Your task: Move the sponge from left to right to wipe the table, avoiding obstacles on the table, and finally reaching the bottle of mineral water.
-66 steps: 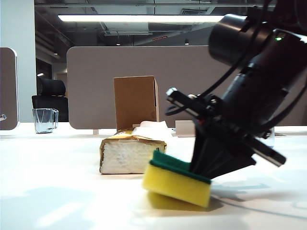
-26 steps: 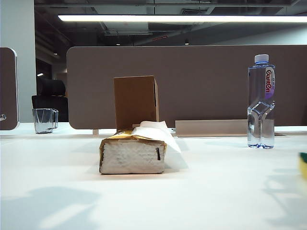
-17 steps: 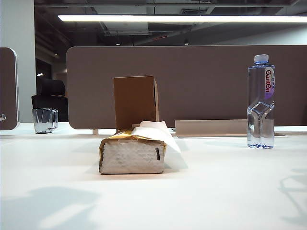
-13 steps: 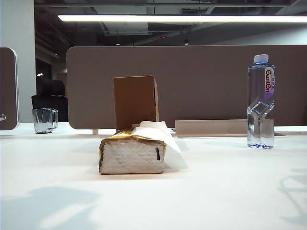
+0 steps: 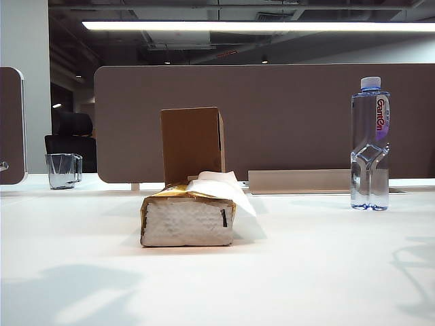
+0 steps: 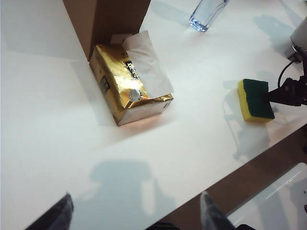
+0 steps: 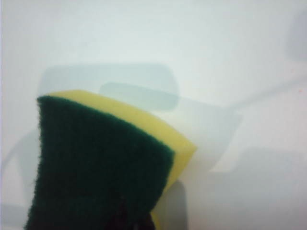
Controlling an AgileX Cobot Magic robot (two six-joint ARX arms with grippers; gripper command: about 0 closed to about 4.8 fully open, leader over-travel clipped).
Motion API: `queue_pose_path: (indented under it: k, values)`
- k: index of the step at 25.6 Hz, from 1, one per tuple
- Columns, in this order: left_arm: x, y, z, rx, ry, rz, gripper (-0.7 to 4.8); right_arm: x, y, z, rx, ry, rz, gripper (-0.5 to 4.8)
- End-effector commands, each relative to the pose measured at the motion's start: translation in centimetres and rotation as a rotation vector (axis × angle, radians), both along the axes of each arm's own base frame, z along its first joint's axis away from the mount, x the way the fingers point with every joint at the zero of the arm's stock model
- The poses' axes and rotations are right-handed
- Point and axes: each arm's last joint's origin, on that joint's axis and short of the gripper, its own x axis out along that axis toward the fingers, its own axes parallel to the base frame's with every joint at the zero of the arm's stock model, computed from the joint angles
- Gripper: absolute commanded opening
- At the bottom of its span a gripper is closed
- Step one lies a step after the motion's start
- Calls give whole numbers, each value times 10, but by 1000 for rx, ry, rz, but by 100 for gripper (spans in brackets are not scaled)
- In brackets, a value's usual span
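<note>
Counter (image 5: 306, 272): white, smooth, carrying all items but the sponge.

Tissue pack (image 5: 188, 219): gold and white, one white tissue sticking out; near the counter's middle in the exterior view.

Cardboard box (image 5: 192, 145): plain brown, taller, upright directly behind the tissue pack.

Water bottle (image 5: 370, 144): clear, pale cap, label with red lettering; upright on the right, well apart from the pack.

Glass cup (image 5: 64, 170): clear, far left, at the back.

Sponge (image 6: 256, 99): yellow with dark green top; held just above the counter near its front edge, well apart from the tissue pack; outside the exterior view.

Right end effector (image 6: 286, 92): closed on the sponge at one end.

Left end effector (image 6: 135, 216): fingers (image 6: 211, 218) spread wide, holding nothing, hovering above the counter.
</note>
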Motion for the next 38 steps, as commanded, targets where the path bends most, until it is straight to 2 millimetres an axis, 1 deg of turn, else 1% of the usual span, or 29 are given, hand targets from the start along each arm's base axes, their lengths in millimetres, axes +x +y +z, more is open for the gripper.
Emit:
queue_pose_path:
  k: [1,5,7,15,23,25,27,30,32,38]
  values:
    - [-1,0,3,-8,-13,-4,341,4,0,-3,-8,0,-3,-9]
    - [-1,0,3,-8,-13,-4,341,12,-1,-15,-1,43,-1,-9]
    - [-1,0,3,-8,-13,-4,341,20,-2,-24,7,49,-11,-9]
    - [-1,0,3,-6,-14,-1,341,33,-3,-34,17,26,-32,-9]
    - [-1,0,3,-6,-13,-1,341,43,-4,-39,12,-16,-40,-9]
    - [-1,0,3,-6,-13,-1,341,50,-5,-41,13,-8,-40,-9]
    - [-1,0,3,-6,-13,-1,341,61,-6,-43,13,3,-40,-9]
    - [-1,0,3,-6,-13,-1,341,70,-7,-42,13,-5,-40,-9]
    - [-1,0,3,-6,-13,-1,341,82,-8,-39,10,-25,-40,-9]
    - [-1,0,3,-6,-13,-1,341,99,-10,-40,7,-29,-42,-9]
